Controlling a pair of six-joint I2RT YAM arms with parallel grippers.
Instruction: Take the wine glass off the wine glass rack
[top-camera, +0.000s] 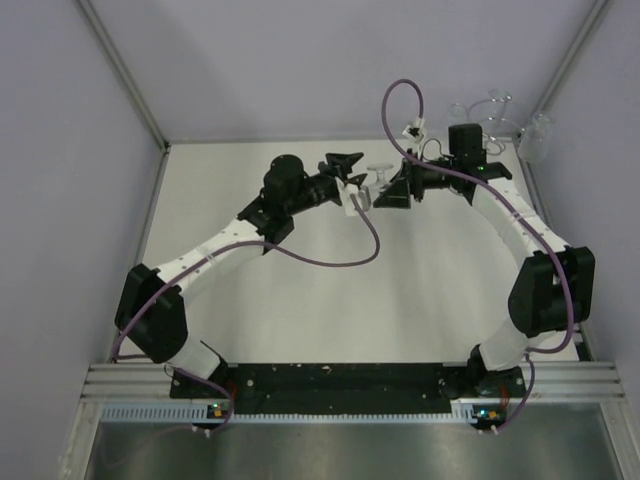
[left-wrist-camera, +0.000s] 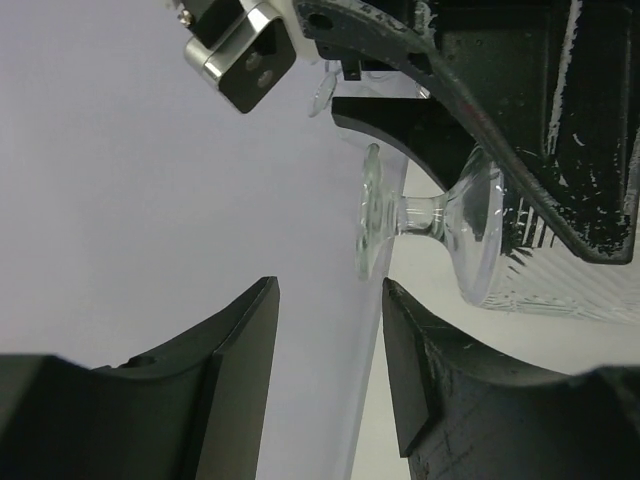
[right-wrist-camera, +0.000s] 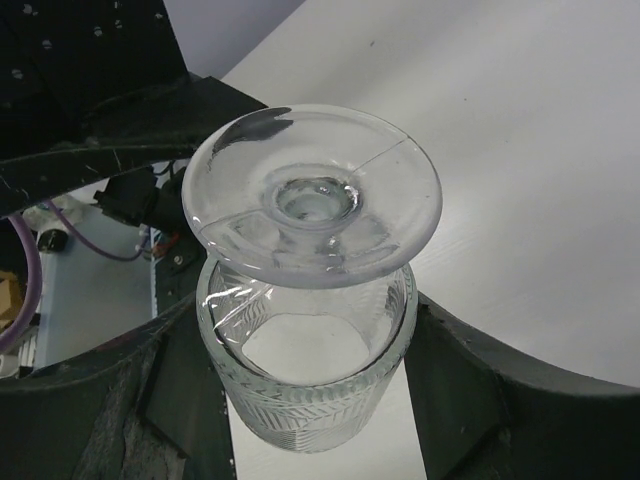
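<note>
Jaws of the right gripper (right-wrist-camera: 310, 385) clasp the bowl of a clear patterned wine glass (right-wrist-camera: 310, 200). We find those of the left gripper (left-wrist-camera: 328, 300) parted, near the glass's foot.

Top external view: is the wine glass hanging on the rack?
No, the wine glass sits in the right claw, well apart from the rack in the far right corner.

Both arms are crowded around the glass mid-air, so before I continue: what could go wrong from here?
1. The right gripper holds the wine glass only by its patterned bowl, above the table; a nudge could make it slip.
2. The left gripper is open just short of the foot. Closing off-centre could push or chip that thin disc.
3. The two grippers sit very close, so they might collide.
</note>
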